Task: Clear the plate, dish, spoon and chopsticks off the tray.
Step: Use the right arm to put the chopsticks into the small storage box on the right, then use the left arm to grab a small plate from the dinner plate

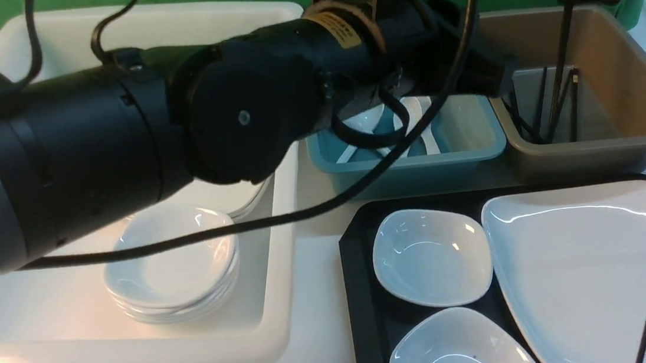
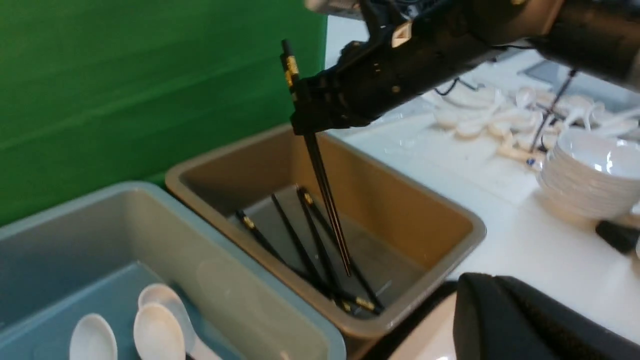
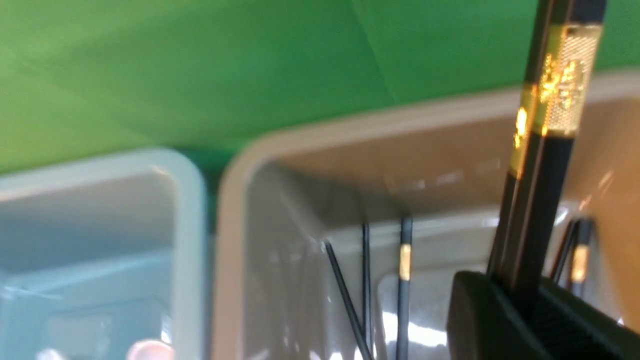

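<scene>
The left arm (image 1: 89, 156) looms nearest, its left pincer (image 1: 497, 79) pressed together near the bins. The right pincer (image 2: 302, 107) is clamped on the chopsticks (image 2: 325, 195), tips down inside the brown bin (image 2: 450, 220). The plate (image 1: 591, 262) and two dishes (image 1: 431, 257) lie on the tray (image 1: 363, 296).

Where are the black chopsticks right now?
Far right in the front view, the chopsticks hang tips-down in the brown bin, pinched in the jaws of the right gripper, beside the blue bin.
</scene>
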`<state>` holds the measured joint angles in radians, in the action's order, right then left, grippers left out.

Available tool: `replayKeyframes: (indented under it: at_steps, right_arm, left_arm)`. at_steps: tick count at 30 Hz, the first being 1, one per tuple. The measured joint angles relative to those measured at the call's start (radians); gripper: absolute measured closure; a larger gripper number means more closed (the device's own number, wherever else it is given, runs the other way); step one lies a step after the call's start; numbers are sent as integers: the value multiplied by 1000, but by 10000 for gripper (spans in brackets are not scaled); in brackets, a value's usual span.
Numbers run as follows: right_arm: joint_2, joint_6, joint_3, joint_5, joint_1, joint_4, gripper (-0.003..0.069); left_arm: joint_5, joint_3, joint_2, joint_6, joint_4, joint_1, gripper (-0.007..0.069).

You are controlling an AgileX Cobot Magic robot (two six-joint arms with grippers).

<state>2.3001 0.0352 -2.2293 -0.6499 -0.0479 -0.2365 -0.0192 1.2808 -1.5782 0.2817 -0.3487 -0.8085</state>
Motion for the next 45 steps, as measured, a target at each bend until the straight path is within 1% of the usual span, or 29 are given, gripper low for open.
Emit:
replayKeyframes:
  at_steps: [3,6,7,8,9,10,12,13,14,15,16,18,19,20,21,22,23,24,25,26,29,33,36,37,39,40,42,44,45]
  right_arm:
    - [26,3,0,-27,0,0,583]
    - [37,10,1,-72,0,0,557]
    - [38,12,1,-93,0,0,530]
    - [38,19,1,-136,1,1,460]
    - [38,20,1,-136,1,1,449]
    - [37,24,-3,-194,1,1,362]
    - [33,18,-16,-298,1,3,285]
    - [28,5,-22,-344,1,6,270]
    - [14,-17,-31,-415,1,6,276]
    - [5,-35,-32,-437,1,6,293]
    - [-32,-61,-34,-505,1,7,364]
    - [-95,-84,-18,-515,1,4,480]
    - [-166,-90,5,-515,1,3,553]
    - [-211,-94,29,-516,1,2,589]
    - [-234,-96,40,-516,2,2,594]
    - [-333,-109,98,-516,9,-4,620]
    - [-397,-120,141,-516,16,-6,626]
    - [-423,-126,160,-516,19,-7,627]
    - [-513,-146,231,-517,33,-14,629]
    - [-564,-161,275,-517,43,-20,630]
    - [-739,-198,450,-516,87,-30,631]
    - [-983,-214,737,-477,155,-36,634]
    - [-1106,-214,876,-428,181,-37,635]
    - [-1179,-214,978,-401,194,-42,635]
    - [-1283,-213,1097,-369,201,-52,635]
    - [-1292,-213,1106,-369,201,-52,635]
    - [-1376,-213,1193,-354,201,-53,638]
    - [-1445,-213,1258,-350,201,-53,639]
    - [-1456,-213,1267,-350,201,-54,639]
  left_arm:
    - [-42,-1,0,0,4,0,623]
    - [-80,-1,0,0,4,0,623]
    - [-90,-1,0,0,5,0,623]
    - [-108,-1,0,0,6,0,623]
    - [-110,-1,0,0,6,0,623]
    - [-131,-1,0,-1,7,0,623]
    - [-169,-1,0,-18,7,0,623]
    - [-191,-1,0,-30,7,1,623]
    - [-232,-1,0,-47,7,1,623]
    - [-256,-1,0,-54,7,1,623]
    - [-308,-1,0,-76,8,1,623]
    - [-407,6,-1,-96,16,1,623]
    - [-488,21,-9,-126,24,1,623]
    - [-545,35,-17,-138,29,1,623]
    - [-575,43,-21,-145,33,1,623]
    - [-718,82,-47,-164,44,1,623]
    - [-801,115,-73,-173,46,1,623]
    - [-817,121,-77,-172,47,1,623]
    - [-923,159,-112,-177,50,1,623]
    - [-984,178,-133,-178,55,1,623]
    - [-1080,234,-204,-177,79,1,623]
    - [-1094,266,-281,-167,96,1,622]
    - [-1082,270,-311,-140,107,1,618]
    - [-1074,272,-325,-128,123,-1,610]
    - [-1060,276,-352,-124,186,-12,572]
    - [-1058,276,-352,-124,191,-11,567]
    - [-1042,277,-375,-125,258,-27,501]
    - [-1018,277,-394,-129,286,-39,419]
    - [-1014,277,-400,-129,288,-41,395]
